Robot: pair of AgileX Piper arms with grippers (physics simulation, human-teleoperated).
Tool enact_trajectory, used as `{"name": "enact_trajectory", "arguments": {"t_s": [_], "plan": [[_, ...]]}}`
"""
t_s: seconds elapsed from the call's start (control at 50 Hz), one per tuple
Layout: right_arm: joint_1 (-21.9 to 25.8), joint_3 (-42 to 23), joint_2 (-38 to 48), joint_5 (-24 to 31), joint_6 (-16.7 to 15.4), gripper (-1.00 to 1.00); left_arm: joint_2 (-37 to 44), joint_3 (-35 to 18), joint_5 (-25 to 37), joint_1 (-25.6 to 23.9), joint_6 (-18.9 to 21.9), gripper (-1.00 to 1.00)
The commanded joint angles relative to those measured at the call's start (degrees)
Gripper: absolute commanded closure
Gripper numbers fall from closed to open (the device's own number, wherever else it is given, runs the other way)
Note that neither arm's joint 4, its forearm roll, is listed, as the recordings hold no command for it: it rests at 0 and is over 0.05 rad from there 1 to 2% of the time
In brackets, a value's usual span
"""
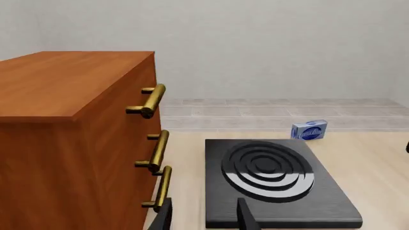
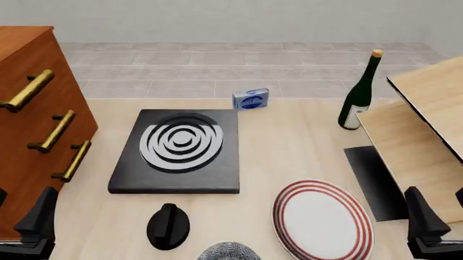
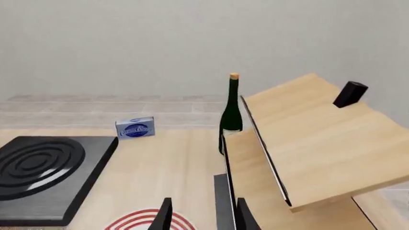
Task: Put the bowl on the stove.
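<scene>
We see the bowl (image 2: 229, 252) cut off at the frame's near edge, nearer us than the stove (image 2: 177, 154) and apart from it, between knob (image 2: 168, 226) and plate (image 2: 322, 220). Both the left gripper (image 1: 203, 215) and the right gripper (image 3: 202, 214) stand parted and empty, their fingertips only partly visible.

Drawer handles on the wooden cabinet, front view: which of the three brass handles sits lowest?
The shortest-looking handle, nearest the stove's front-left corner; the other two sit higher up the cabinet.
</scene>
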Motion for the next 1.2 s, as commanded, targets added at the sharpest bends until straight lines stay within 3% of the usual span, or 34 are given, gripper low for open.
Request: {"name": "enact_trajectory", "arguments": {"t_s": [0.02,0.14,0.32,0.86,1.2], "plan": [[0.89,-1.39,1.36,0.45,-1.25,-1.0,0.04,-0.02,-0.01,0.0,0.0,-1.0],[4.3,-3.16,4.18,1.05,-3.25,-1.0,0.04,-0.02,-0.01,0.0,0.0,-1.0],[9.68,-8.01,8.84,4.12,-3.66,-1.0,0.04,-0.02,-0.01,0.0,0.0,-1.0],[26.76,-19.5,16.91,18.25,-8.73,-1.0,0.04,-0.02,-0.01,0.0,0.0,-1.0],[38.49,-19.47,27.07,15.92,-11.12,-1.0,0.04,-0.02,-0.01,0.0,0.0,-1.0]]}}
